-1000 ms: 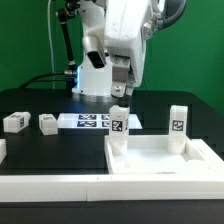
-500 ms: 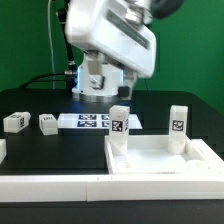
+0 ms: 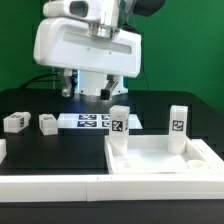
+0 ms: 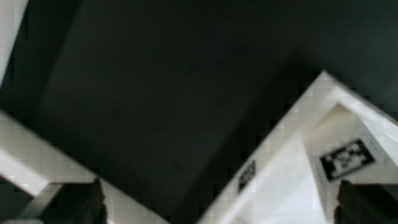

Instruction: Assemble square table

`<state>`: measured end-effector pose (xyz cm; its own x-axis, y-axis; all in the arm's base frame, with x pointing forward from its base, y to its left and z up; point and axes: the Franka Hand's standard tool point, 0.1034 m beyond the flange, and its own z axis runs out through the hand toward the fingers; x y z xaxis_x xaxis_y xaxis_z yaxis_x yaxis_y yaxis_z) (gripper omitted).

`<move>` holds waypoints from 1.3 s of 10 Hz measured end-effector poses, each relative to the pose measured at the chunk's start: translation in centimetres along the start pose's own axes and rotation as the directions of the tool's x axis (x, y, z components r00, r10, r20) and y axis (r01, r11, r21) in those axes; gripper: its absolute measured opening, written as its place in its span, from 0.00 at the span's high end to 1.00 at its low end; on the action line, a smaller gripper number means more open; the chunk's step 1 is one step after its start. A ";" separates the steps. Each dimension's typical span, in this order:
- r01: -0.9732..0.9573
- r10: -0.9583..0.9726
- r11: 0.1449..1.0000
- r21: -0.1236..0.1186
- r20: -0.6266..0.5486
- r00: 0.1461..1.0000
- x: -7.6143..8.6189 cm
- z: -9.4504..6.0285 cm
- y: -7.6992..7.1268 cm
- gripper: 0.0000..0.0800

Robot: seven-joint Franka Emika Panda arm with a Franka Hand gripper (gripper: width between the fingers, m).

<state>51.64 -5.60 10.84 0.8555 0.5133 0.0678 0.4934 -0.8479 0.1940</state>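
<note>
The square panel (image 3: 160, 162) lies on the black table at the exterior view's right. Two legs stand upright in its far corners, one at the left (image 3: 119, 130) and one at the right (image 3: 178, 124). Two loose legs (image 3: 15, 122) (image 3: 48, 123) lie at the far left. The arm's white hand (image 3: 85, 55) hangs high, up and left of the panel, and its fingers show below it in this view. In the wrist view my gripper (image 4: 214, 205) is open and empty, with dark fingers (image 4: 73, 203) at the frame edge. A blurred white tagged part (image 4: 338, 150) shows beside it.
The marker board (image 3: 92, 121) lies behind the panel, between the loose legs and the left upright leg. Long white bars (image 3: 50, 186) edge the table's front. The robot base (image 3: 92, 88) stands at the back. A white bar (image 4: 27, 150) shows in the wrist view.
The hand has moved sideways from just above the left upright leg toward the exterior view's left. The leg stays standing in the panel's corner.
</note>
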 end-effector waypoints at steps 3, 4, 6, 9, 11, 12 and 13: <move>-0.091 0.091 0.996 0.002 -0.002 0.996 0.1 0.0 -0.1 0.19; -0.090 0.090 0.996 0.002 -0.002 0.996 0.1 0.0 -0.1 0.19; -0.077 0.076 0.997 0.013 0.022 0.997 -0.8 0.3 0.0 0.19; 0.024 -0.035 0.995 0.093 0.119 0.992 -8.0 1.9 1.7 0.19; -0.039 -0.031 0.978 0.206 0.327 0.945 -10.5 2.6 1.0 0.19; -0.028 -0.041 0.982 0.187 0.357 0.933 -9.4 2.8 1.3 0.19; -0.021 -0.056 0.980 0.196 0.379 0.924 -9.3 2.9 0.8 0.19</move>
<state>44.57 -11.44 7.55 0.8221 0.4713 -0.3194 0.4965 -0.8680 -0.0032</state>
